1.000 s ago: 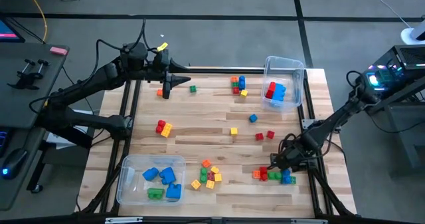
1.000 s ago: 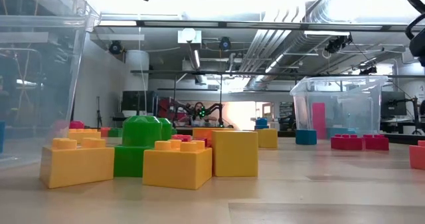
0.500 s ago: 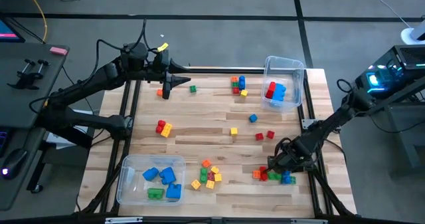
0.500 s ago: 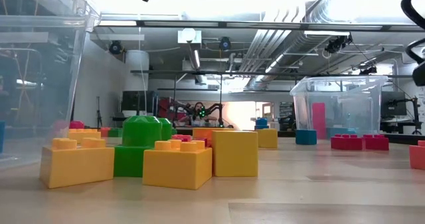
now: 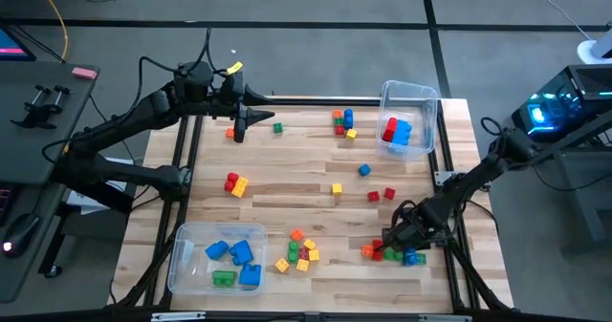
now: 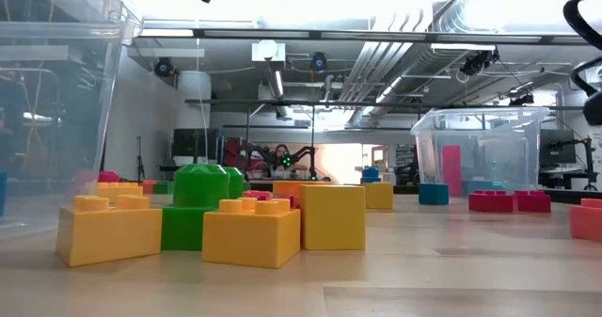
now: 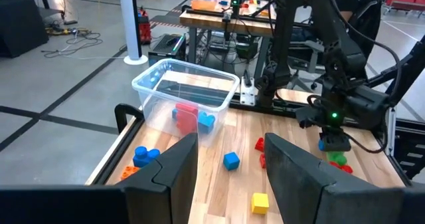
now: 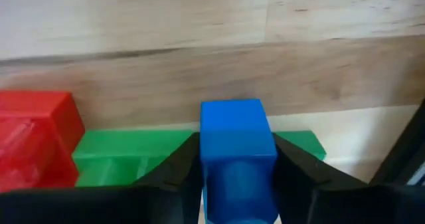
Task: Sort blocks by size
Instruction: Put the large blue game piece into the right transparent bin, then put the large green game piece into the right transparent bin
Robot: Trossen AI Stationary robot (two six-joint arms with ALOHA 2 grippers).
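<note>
With my fingers down on both sides of it, I am taking a blue block (image 8: 237,151) from the cluster at the near right of the table (image 5: 287,193).

My right gripper (image 5: 394,248) sits low in that cluster, its two fingers pressed against the blue block's flat sides, a green block (image 8: 133,159) just behind it and a red block (image 8: 36,141) beside that. I judge the piece light, rigid, smooth plastic, likely to slip unless pinched squarely on its flat faces. My left gripper (image 7: 226,167) waits, fingers parted and empty, over the far left edge. The other blocks lie scattered, some already inside the two clear bins (image 5: 406,102).
</note>
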